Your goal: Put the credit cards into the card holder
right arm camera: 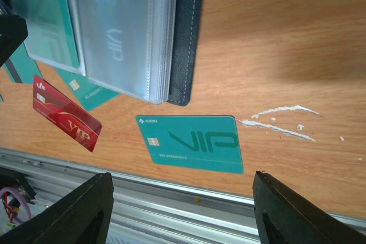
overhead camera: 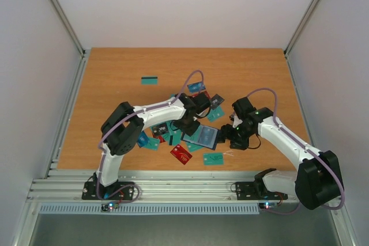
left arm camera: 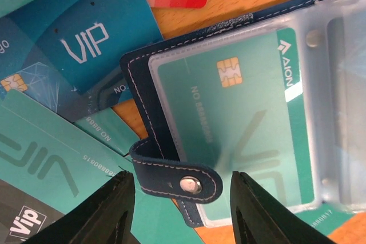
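Observation:
The navy card holder (overhead camera: 203, 135) lies open on the table among scattered credit cards. In the left wrist view its clear sleeve holds a teal card (left arm camera: 246, 124), and its clasp tab (left arm camera: 177, 178) sits between the fingers of my open left gripper (left arm camera: 182, 212), ungripped. My right gripper (right arm camera: 183, 212) is open and empty, hovering near the table's front edge above a loose teal VIP card (right arm camera: 191, 144). The holder's navy cover (right arm camera: 186, 38) and stacked sleeves show at the upper left of that view. A red card (right arm camera: 66, 121) lies left of the teal one.
Blue, teal and black cards (left arm camera: 86, 38) are piled left of the holder. A lone teal card (overhead camera: 150, 80) lies far back left. The metal rail (right arm camera: 189, 198) runs along the table's front edge. White scratch marks (right arm camera: 280, 121) are right of the teal card.

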{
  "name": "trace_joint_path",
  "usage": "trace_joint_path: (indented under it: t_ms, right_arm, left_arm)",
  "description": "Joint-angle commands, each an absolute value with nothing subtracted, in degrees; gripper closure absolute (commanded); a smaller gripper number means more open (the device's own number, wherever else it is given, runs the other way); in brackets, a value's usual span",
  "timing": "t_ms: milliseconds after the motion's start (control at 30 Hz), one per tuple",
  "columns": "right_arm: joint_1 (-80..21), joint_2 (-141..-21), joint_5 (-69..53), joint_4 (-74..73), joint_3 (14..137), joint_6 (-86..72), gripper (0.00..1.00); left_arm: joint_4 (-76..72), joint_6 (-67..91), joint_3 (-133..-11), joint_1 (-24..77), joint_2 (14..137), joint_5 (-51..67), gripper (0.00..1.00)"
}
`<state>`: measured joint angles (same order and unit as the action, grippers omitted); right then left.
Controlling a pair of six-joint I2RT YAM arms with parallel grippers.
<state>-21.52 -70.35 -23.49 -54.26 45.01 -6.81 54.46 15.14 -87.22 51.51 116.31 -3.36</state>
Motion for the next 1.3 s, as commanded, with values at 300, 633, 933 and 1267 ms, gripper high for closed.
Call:
trace_joint_path:
  t_ms: [300, 633, 933, 1267]
  right_arm:
    - [-21.01, -69.66, -23.04, -56.25, 44.30, -5.39, 0.31]
    - [-20.61, -71.64, -25.29, -52.86, 43.65, -6.14, 0.30]
    - [-17.06, -74.61, -29.84, -43.12, 39.91, -8.99, 0.28]
    - [-11.83, -78.78, -33.36, -33.28, 34.86, -11.21, 0.27]
  left_arm:
    - [54.14, 16.87, -88.68, 53.35, 118.74, -13.31, 0.58]
    - [52.29, 16.99, -88.60, 53.36, 117.58, -14.56, 0.83]
    - [47.45, 15.40, -86.40, 53.35, 116.07, -5.36, 1.00]
    - [45.97, 14.09, -85.96, 53.35, 117.33, 2.57, 1.00]
